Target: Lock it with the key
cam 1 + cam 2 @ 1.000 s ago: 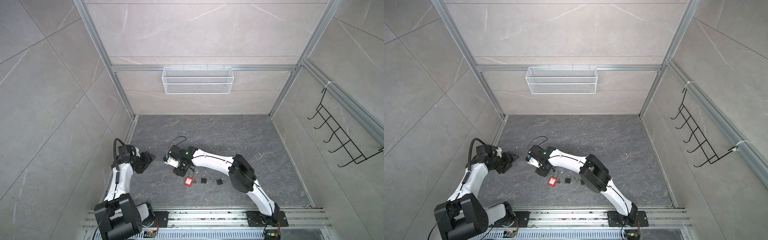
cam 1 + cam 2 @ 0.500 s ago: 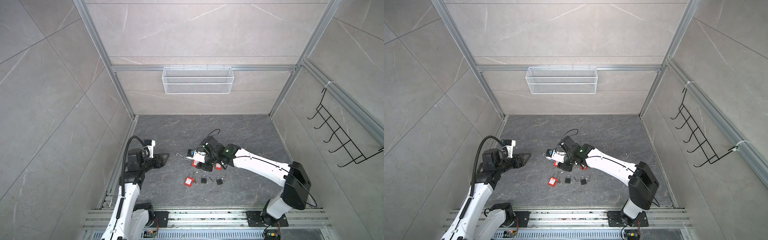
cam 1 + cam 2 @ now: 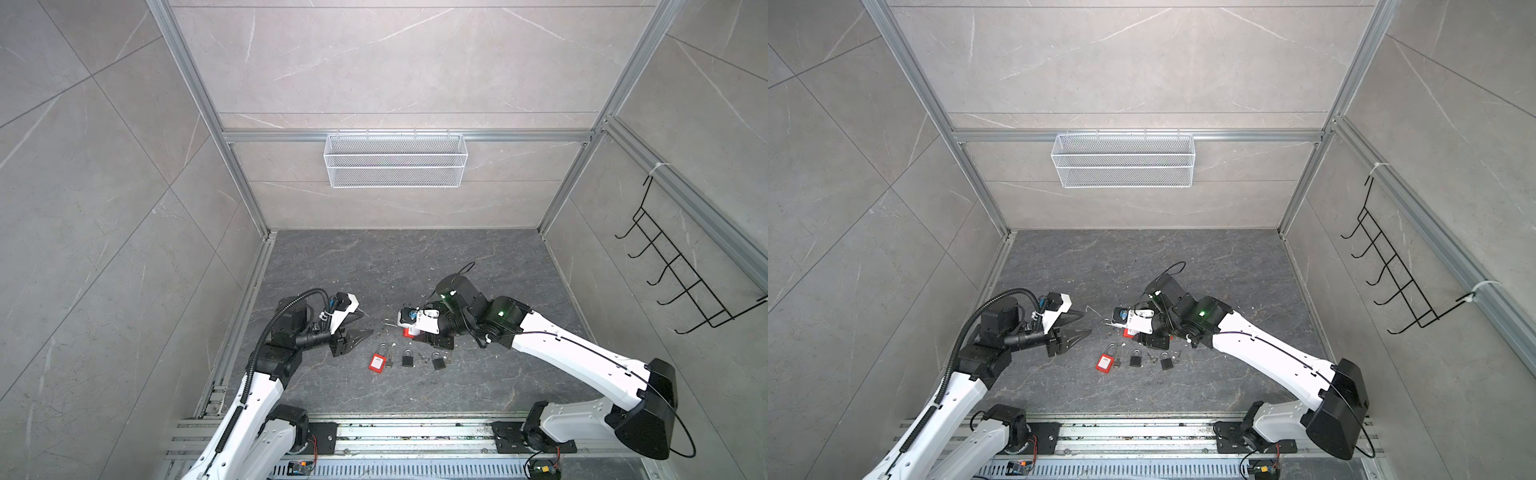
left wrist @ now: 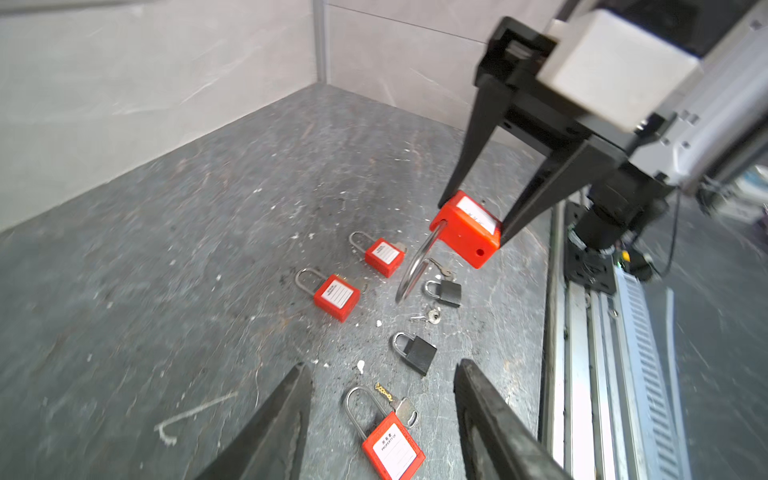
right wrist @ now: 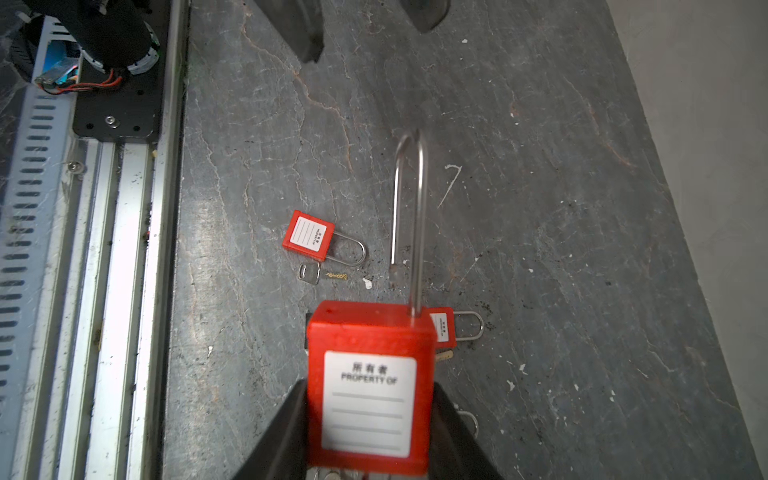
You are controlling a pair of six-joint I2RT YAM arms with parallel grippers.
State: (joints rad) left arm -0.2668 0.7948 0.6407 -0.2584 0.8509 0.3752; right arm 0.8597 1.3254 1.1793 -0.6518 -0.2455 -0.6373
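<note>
While the basket hangs, right gripper clamps a padlock.

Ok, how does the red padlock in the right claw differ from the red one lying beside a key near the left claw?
The held padlock is off the floor, clamped by its body in the right claw; the floor padlock lies flat, untouched. The held padlock's shackle is open, one leg free of the body; the floor padlock's shackle is closed. Both have red bodies with a white label.
</note>
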